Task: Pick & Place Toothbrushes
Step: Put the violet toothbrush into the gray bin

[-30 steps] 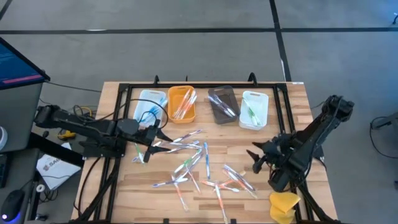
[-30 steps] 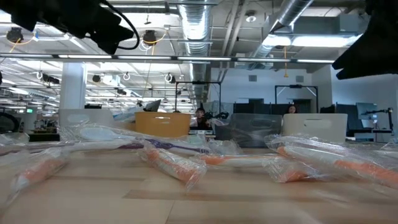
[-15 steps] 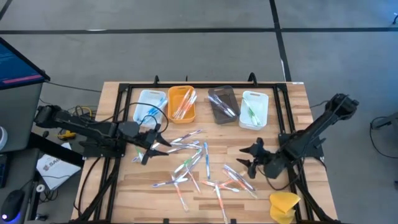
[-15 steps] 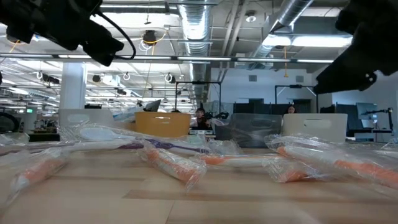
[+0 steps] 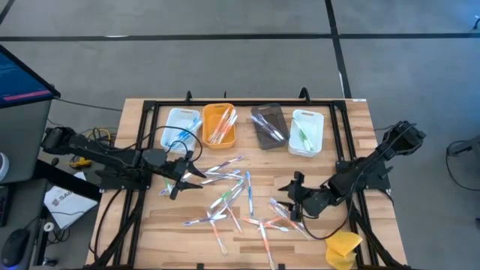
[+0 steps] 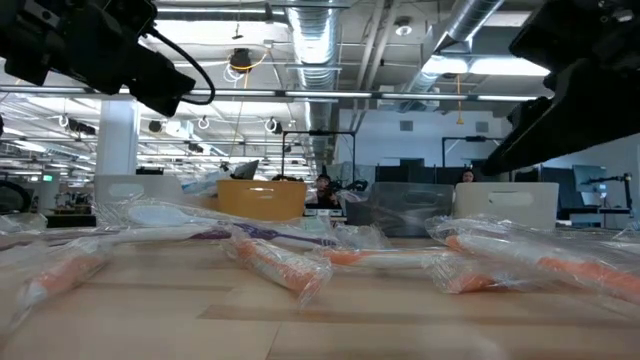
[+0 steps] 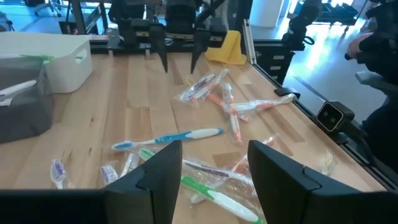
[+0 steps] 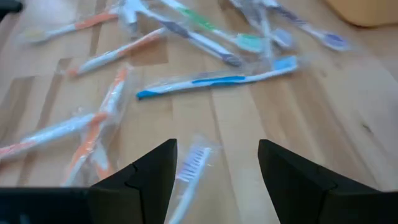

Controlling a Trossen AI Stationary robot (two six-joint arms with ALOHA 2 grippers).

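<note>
Toothbrushes [image 5: 238, 196]: slim, plastic-wrapped, multicoloured.

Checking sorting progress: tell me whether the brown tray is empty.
Not empty. The brown tray holds at least one pale toothbrush, seen from above.

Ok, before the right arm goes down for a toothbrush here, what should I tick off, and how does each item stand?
1. Right gripper open: ok, fingers spread in its wrist view.
2. Right gripper over a target: ok, it hangs above the toothbrushes at the pile's right end; a wrapped one lies between its fingers.
3. That brush clear of neighbours: cannot tell, orange ones lie close by.
4. Left gripper out of the way: ok, open at the pile's left end, holding nothing.
5. Trays reachable: ok, the white tray, brown tray, orange tray and the light tray beside it stand along the far edge, uncovered.
</note>
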